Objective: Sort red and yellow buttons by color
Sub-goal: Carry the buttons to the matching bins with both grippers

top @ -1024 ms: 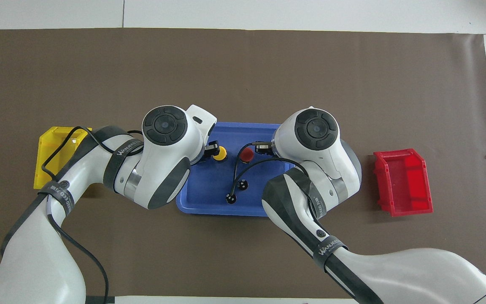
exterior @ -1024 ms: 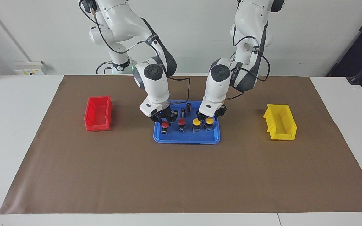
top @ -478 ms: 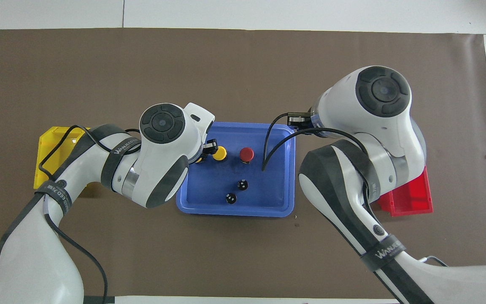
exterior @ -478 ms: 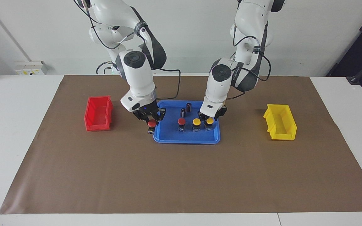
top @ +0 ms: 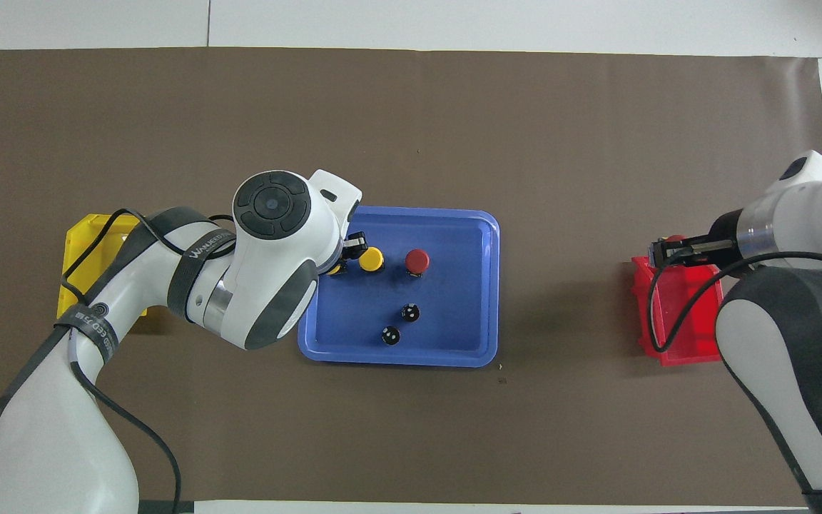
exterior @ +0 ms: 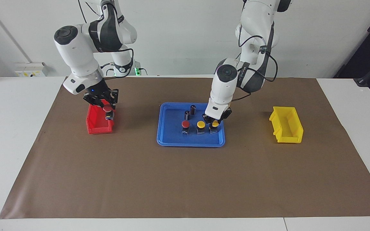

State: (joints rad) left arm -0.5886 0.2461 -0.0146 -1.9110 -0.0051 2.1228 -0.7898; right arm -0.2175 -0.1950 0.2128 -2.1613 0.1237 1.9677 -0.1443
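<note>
My right gripper (exterior: 105, 106) is shut on a red button (exterior: 108, 110) and holds it over the red bin (exterior: 95, 123). In the overhead view it (top: 670, 251) sits over that bin's (top: 689, 335) edge. My left gripper (exterior: 214, 121) is low in the blue tray (exterior: 172, 139), shut on a yellow button (exterior: 214, 123) that still stands on the tray. That button (top: 336, 270) is mostly hidden under the left hand (top: 344, 251) from above. A second yellow button (exterior: 200, 124) (top: 370, 258) and a red button (exterior: 185, 124) (top: 417, 261) stand beside it in a row.
Two dark upright cylinders (exterior: 192, 108) (exterior: 187, 114) stand in the tray nearer to the robots than the buttons. A yellow bin (exterior: 287, 128) sits at the left arm's end of the brown mat. The left forearm covers part of it from above.
My right gripper has lifted one red button out of the tray and carried it sideways to over the red bin. My left gripper has stayed at the yellow button.
</note>
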